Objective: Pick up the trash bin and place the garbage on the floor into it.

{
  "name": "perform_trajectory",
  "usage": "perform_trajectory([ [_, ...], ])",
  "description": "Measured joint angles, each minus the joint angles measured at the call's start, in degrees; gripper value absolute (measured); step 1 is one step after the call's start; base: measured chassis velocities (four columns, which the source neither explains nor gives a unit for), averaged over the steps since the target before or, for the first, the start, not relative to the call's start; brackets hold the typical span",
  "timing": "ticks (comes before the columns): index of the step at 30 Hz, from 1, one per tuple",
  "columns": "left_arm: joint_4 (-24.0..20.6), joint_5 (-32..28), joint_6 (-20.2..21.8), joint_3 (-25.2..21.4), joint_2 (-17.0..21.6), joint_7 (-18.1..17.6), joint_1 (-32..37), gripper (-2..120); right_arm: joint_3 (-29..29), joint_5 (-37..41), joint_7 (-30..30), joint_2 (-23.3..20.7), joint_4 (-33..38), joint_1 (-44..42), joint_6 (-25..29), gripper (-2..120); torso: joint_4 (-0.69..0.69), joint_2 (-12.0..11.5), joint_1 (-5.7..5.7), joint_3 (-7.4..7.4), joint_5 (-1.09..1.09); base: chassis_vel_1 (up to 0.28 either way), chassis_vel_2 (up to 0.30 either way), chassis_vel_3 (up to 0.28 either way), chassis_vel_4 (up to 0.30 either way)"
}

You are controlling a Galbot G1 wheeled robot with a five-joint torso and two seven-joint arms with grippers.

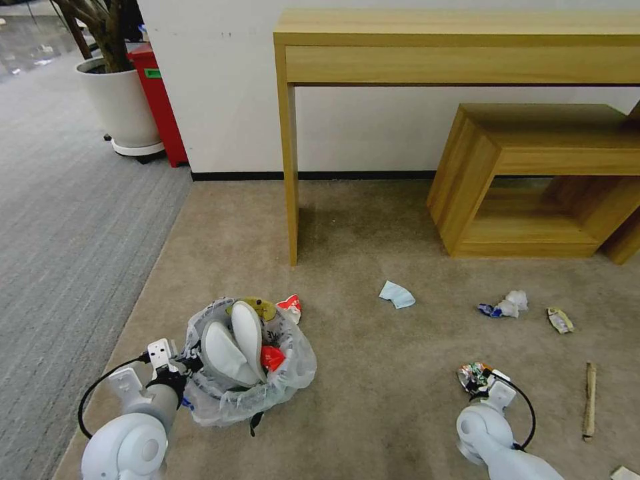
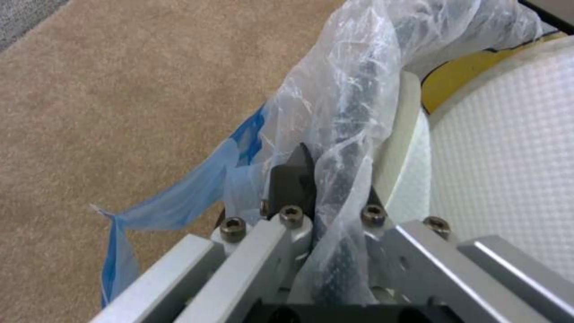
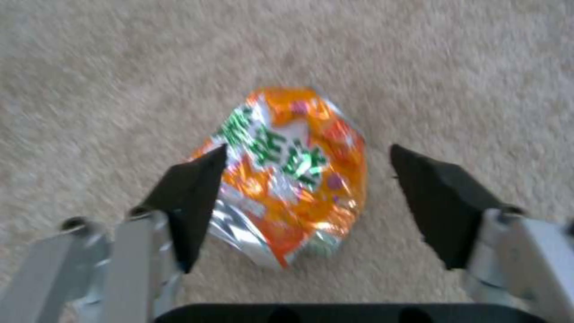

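Wrapper (image 3: 287,175) pickup is the step in hand, I'd say: the right gripper (image 3: 302,190) sits low over a crumpled orange snack wrapper on the carpet (image 1: 400,220), fingers spread wide on either side of it, not touching it as far as I can see. Next move probably calls for dropping a touch more and closing on the wrapper's sides, which could slip since it's thin, crumpled foil packaging. Over on the other side, the left gripper (image 2: 326,193) is clamped on the bin (image 1: 247,363) at its bagged rim, pinching the crinkly plastic liner with it. Bin is at the robot's left front, already stuffed with two white slippers (image 1: 233,343) and a red wrapper (image 1: 271,358), so there's not much room left. Farther out on the beige carpet there's a wooden stick (image 1: 589,401) to the right, a light blue scrap (image 1: 397,294), crumpled white paper (image 1: 510,303) and another small wrapper (image 1: 560,320), all well apart. Beyond that, a wooden desk (image 1: 460,47) and low bench (image 1: 533,180) stand against the white wall, with grey ribbed carpet, a white plant pot (image 1: 123,107) and a red bin (image 1: 160,100) off to the left.
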Motion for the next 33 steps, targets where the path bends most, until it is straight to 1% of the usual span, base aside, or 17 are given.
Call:
perform_trajectory([
  [1,0.1,0.0,0.0,0.0,-0.1,0.0,0.0,1,0.1,0.0,-0.1,-0.4,0.7,-0.2,-0.1,82,0.0,0.0,0.0,0.0,0.0,0.0,0.0,0.0,0.0],
  [2,0.1,0.0,0.0,0.0,-0.1,0.0,0.0,1,0.1,0.0,-0.1,-0.4,0.7,-0.2,-0.1,82,0.0,0.0,0.0,0.0,0.0,0.0,0.0,0.0,0.0],
  [5,0.3,0.2,0.0,0.0,-0.3,0.0,-0.1,1,0.5,0.1,-1.3,-1.6,2.3,-1.0,-0.7,93,-0.01,0.0,0.0,0.0,0.0,0.0,0.0,0.0,0.0],
  [9,0.4,0.3,0.0,0.0,-0.5,0.0,-0.1,1,0.5,0.0,-2.2,-1.9,2.7,-1.3,-0.7,97,0.0,0.0,0.0,0.0,0.0,0.0,0.0,0.0,0.0],
  [15,0.5,0.5,-0.1,-0.1,-0.7,0.1,0.1,1,0.6,-0.1,-2.5,-2.1,3.3,-1.4,-0.9,99,0.0,0.0,0.0,0.0,0.0,0.0,0.0,0.0,0.0],
  [26,0.3,0.5,-0.2,-0.2,-0.7,0.1,0.0,1,0.6,-1.0,-2.8,-2.6,3.8,-3.4,-1.2,99,-0.01,0.0,0.0,0.0,0.0,0.0,0.0,0.0,0.0],
  [33,-0.1,0.7,-0.2,-0.1,-0.8,0.1,0.4,1,-0.7,-2.5,-4.1,-2.6,3.5,-3.4,-1.5,99,0.0,0.0,0.0,0.0,0.0,0.0,0.0,0.0,0.0],
])
